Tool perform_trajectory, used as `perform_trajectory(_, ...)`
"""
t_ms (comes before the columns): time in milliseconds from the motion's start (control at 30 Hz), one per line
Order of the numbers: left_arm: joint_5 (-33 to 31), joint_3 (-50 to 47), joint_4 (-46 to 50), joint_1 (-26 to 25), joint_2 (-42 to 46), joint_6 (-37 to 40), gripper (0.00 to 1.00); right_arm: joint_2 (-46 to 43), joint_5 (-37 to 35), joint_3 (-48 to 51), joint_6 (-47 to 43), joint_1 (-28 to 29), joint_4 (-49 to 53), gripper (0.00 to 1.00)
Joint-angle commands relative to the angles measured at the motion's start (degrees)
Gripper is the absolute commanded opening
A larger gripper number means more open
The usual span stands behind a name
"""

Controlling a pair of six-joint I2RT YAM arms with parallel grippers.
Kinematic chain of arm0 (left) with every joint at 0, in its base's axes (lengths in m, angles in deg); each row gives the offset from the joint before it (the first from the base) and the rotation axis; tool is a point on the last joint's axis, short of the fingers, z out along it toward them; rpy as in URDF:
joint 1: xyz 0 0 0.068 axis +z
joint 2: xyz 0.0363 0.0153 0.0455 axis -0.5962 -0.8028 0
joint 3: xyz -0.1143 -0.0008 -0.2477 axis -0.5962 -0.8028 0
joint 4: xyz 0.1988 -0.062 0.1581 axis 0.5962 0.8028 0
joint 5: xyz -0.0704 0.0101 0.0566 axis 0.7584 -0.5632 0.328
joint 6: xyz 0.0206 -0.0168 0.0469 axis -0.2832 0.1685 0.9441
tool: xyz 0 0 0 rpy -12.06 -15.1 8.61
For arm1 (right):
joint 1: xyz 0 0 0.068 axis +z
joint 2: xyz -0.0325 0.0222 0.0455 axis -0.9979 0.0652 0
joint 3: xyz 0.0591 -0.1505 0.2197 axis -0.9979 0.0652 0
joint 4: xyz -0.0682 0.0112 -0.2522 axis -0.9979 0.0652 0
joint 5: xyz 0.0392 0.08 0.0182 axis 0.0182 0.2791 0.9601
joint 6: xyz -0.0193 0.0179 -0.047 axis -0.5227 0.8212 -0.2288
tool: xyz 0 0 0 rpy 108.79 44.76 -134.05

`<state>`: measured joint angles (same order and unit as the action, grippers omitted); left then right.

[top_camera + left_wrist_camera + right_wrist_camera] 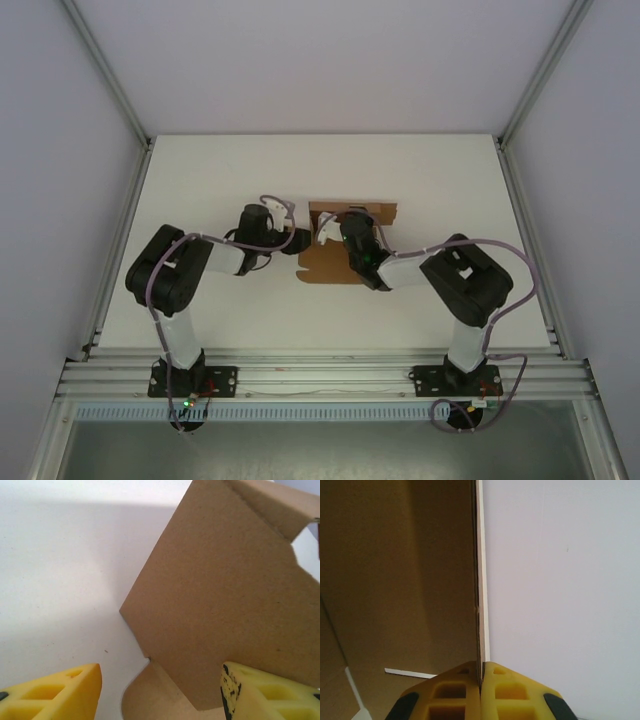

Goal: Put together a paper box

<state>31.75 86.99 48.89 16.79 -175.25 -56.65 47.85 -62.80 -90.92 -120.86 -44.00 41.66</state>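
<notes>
Now: the table (pixel 200 180) holds the paper box (pixel 322 268) at mid-surface, partly folded, notched edge toward the near side; long axis unclear beneath the arms. Right gripper (pixel 481 680) is closed, pinching an upright wall's edge. Left gripper (pixel 160 692), jaws apart, straddles a tilted panel's corner.
</notes>
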Motion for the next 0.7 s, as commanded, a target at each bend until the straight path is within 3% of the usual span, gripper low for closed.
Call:
perform_trajectory(0, -4.29, 0.79, 2.70, -3.40, -0.71, 5.75, 0.64, 0.93, 1.45, 2.53, 0.50, 2.28, 3.47, 0.00)
perform_trajectory(500, -9.06, 5.92, -2.20, -3.87, -2.46, 4.73, 0.65, -1.18, 5.03, 1.60, 4.24, 2.84, 16.94, 0.00)
perform_trajectory(600, -8.88, 6.81, -2.66, -3.75, -2.37, 5.75, 0.63, -0.57, 5.92, 0.33, 5.14, 2.31, 19.47, 0.00)
perform_trajectory(667, -8.68, 7.65, -2.77, -3.79, -2.70, 6.27, 0.57, -0.21, 6.81, -0.52, 5.95, 1.72, 20.65, 0.00)
